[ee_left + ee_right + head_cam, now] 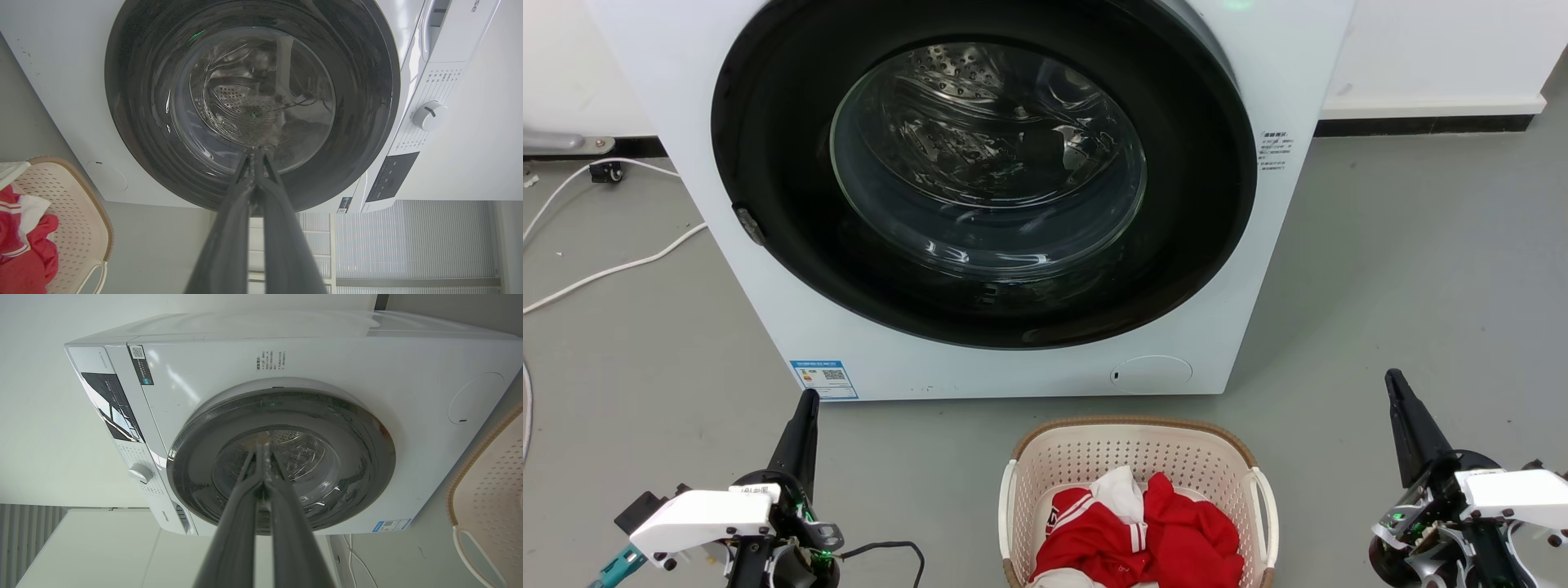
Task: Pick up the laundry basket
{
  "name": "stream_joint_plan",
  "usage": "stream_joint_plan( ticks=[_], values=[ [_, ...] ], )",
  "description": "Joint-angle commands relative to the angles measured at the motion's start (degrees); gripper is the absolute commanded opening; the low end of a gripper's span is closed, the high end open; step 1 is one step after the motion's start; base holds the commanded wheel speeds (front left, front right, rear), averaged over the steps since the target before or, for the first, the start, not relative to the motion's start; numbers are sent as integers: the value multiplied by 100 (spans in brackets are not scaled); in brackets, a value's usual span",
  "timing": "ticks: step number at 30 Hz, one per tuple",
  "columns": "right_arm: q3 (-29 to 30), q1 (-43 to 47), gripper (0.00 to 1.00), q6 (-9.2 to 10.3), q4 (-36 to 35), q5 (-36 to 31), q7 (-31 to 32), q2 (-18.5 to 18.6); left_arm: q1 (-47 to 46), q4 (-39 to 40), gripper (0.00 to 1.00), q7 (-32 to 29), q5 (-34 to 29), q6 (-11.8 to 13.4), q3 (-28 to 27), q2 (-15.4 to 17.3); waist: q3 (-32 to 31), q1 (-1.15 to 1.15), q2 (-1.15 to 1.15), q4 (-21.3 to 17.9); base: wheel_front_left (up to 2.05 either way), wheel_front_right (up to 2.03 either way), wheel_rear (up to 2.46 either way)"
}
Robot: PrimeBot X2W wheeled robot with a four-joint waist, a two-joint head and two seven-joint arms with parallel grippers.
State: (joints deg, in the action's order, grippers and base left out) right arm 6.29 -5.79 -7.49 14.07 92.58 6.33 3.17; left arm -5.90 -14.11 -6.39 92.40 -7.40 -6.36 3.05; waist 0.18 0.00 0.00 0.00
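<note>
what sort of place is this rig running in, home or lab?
Looks like a laundry corner, probably a test setup rather than a home: a front-loading washing machine, a laundry basket holding red and white clothes in front of it, and loose white cables on a grey floor.

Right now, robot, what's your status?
Left gripper shut, empty. Right gripper shut, empty. Laundry basket on floor between them, untouched, red clothes inside. Nothing blocks it.

White wrist shells [698,516], dark tapered fingers [799,437]
</note>
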Motion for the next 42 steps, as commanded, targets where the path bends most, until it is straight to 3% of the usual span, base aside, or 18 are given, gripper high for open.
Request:
stream_joint_plan(
  ticks=[1, 20, 21, 33, 42],
  values=[
    [11, -79, 0, -1, 4, -34, 11, -23, -62, -7, 0, -10, -26, -17, -20, -4, 0, 0, 0, 0, 0, 0, 0],
    [17, -78, 0, -1, 5, -43, 21, -27, -63, -6, 0, -16, -28, -17, -24, -7, 0, 0, 0, 0, 0, 0, 0],
    [5, 7, 100, 0, 13, -3, -1, -7, 9, -15, 100, 1, -3, 1, 1, -4, 0, 0, 0, 0, 0, 0, 0],
    [-207, 3, 100, 0, -212, -149, -326, 0, -79, 269, 100, 341, -207, -1, 301, -6, 11, 0, 0, 3, 0, 0, 0],
    [-297, -41, 100, 0, -473, -1267, -569, 87, -147, 601, 100, 572, -1376, -3, 447, -6, 18, 0, 0, 4, 0, 0, 0]
  ],
)
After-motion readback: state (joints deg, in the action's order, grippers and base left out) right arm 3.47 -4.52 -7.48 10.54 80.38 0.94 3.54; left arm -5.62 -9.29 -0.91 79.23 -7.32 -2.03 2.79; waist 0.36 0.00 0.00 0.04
